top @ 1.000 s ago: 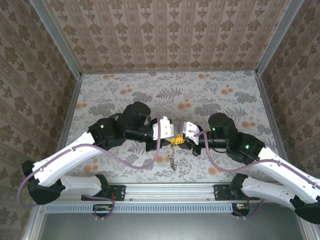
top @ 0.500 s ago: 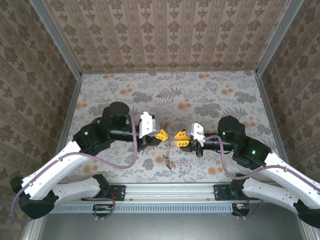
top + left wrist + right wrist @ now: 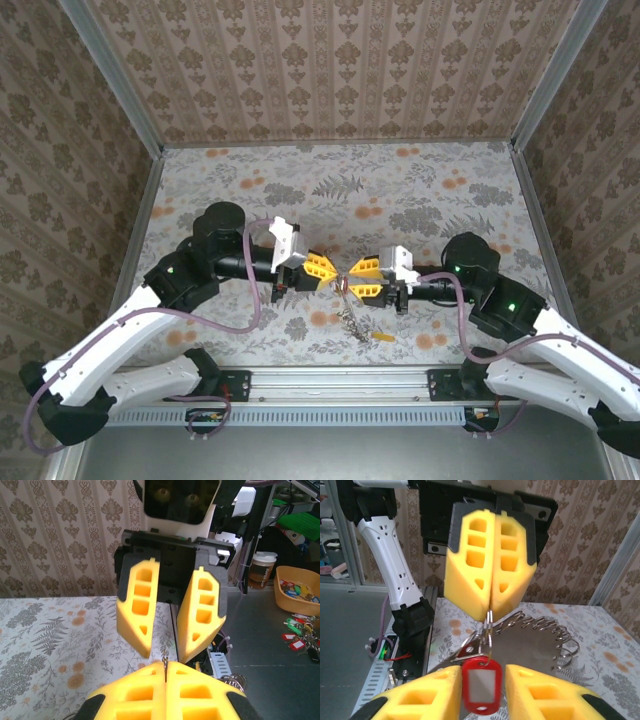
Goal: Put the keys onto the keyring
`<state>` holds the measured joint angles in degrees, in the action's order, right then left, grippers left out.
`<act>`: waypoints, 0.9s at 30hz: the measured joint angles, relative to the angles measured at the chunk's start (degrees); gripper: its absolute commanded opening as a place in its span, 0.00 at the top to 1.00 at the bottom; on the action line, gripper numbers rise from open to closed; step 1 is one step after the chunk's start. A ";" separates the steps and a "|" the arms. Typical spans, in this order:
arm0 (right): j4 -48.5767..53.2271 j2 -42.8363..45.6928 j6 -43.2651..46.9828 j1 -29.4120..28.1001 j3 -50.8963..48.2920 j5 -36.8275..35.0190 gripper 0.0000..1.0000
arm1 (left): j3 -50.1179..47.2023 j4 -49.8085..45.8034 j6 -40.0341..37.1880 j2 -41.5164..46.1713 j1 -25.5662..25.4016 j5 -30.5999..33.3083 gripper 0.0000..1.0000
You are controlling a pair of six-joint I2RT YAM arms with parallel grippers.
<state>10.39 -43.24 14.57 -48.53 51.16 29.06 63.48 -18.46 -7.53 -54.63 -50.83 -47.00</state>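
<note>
Over the floral table (image 3: pixel 400 190), at frame centre, the left gripper (image 3: pixel 330 272) is clamped shut on the top of the thin wire keyring (image 3: pixel 489 622). The right gripper (image 3: pixel 358 280) faces it with fingers parted, apparently gripping nothing. At the right edge of the left wrist view a tan bowl (image 3: pixel 286 599) holds coloured key tags (image 3: pixel 300 590), and more loose tags (image 3: pixel 299 639) lie below it. The keyring looks light, springy and slick, likely to swing; bare wire beside the pinch seems the surest hold. The keys (image 3: pixel 350 315) dangle just below centre, best taken by their flat plastic heads. The red key (image 3: pixel 481 685) hangs between the right fingers.
</note>
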 measured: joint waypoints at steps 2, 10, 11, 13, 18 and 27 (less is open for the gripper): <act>0.00 0.90 -0.02 0.00 0.00 0.11 0.67 | -0.02 0.11 0.09 0.00 0.26 -0.33 1.00; -0.79 0.17 0.00 0.00 0.00 0.17 0.69 | -0.04 0.13 0.13 0.00 0.31 -1.25 1.00; -1.14 -0.31 0.00 0.00 0.00 0.31 0.70 | -0.04 0.13 0.13 0.00 0.31 -1.27 1.00; -1.42 -1.16 0.00 0.00 0.00 0.83 0.71 | -0.04 0.15 0.13 0.00 0.31 -1.27 1.00; -1.49 -2.47 0.00 0.00 0.00 1.88 0.75 | -0.11 0.15 0.13 0.00 0.31 -1.27 1.00; -1.49 -2.51 0.00 0.00 0.22 2.75 0.77 | -0.52 0.13 0.11 0.00 0.31 -1.25 1.00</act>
<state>8.91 -45.76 14.57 -48.53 51.37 31.81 62.96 -18.33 -7.42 -54.63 -50.52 -48.25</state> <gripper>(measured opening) 0.234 0.045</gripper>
